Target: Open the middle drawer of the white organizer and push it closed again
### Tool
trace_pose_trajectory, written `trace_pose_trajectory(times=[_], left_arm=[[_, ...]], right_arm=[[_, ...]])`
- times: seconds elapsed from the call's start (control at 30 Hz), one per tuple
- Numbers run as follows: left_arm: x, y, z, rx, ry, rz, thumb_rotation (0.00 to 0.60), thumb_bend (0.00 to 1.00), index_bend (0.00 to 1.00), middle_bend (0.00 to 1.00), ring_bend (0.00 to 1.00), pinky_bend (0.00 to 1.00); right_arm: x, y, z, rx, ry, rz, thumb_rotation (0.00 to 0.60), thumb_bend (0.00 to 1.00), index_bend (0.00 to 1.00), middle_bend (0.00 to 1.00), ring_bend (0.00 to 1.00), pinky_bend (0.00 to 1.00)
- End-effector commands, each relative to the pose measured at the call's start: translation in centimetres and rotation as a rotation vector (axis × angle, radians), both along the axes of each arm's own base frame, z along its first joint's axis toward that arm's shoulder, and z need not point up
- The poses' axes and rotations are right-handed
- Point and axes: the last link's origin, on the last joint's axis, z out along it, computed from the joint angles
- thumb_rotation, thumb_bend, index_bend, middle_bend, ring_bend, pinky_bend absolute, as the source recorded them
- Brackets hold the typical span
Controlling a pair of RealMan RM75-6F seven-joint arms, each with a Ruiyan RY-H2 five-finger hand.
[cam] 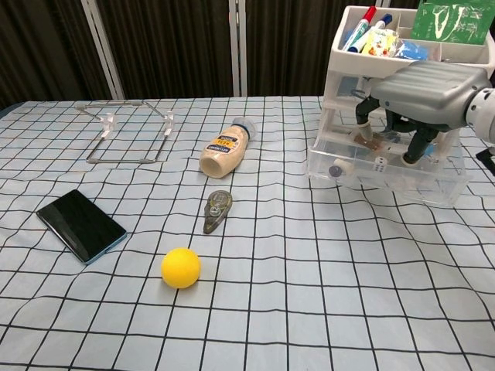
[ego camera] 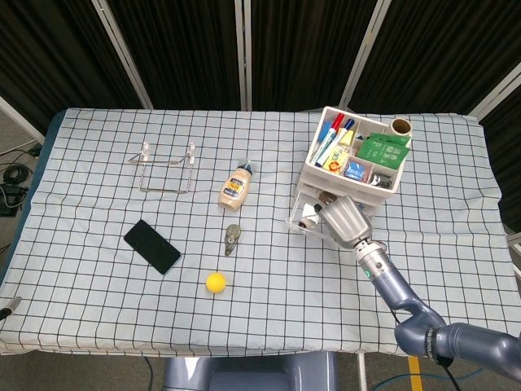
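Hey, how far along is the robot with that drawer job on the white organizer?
Roughly halfway. Done: a clear drawer of the white organizer stands pulled well out, small items visible inside; which tier it is can't be judged for certain. In hand: the right robot hand hangs over the open drawer, fingers curled down into it, seemingly holding nothing. Left: pushing the drawer shut. The left robot hand is out of view except for a fingertip.

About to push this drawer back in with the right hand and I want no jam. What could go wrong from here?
The right hand has its fingers reaching down into the open drawer; pushing now could trap them against the organizer. The small items in the drawer, like the die, might shift and block closing. A hard push could also slide the whole organizer.
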Motion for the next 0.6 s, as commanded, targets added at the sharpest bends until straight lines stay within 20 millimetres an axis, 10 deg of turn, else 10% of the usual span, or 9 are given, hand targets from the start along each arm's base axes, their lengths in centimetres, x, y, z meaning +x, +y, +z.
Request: trace_pose_trajectory(times=[0.03, 0.6], left_arm=[[-0.01, 0.05, -0.01, -0.003, -0.001, 0.002, 0.600, 0.10, 0.00, 0.00, 0.00, 0.00], [-0.02, 0.09, 0.01, -0.007, -0.005, 0.000, 0.600, 0.10, 0.00, 0.00, 0.00, 0.00]], right_arm=[[0.07, -0.09, -0.26, -0.016, 0.018, 0.004, 0.600, 0.06, 0.50, 1.00, 1.00, 0.78], [0.36, -0.68, -0.51, -0.035, 0.182, 0.083, 0.600, 0.00, 0.49, 1.00, 1.00, 0.78]])
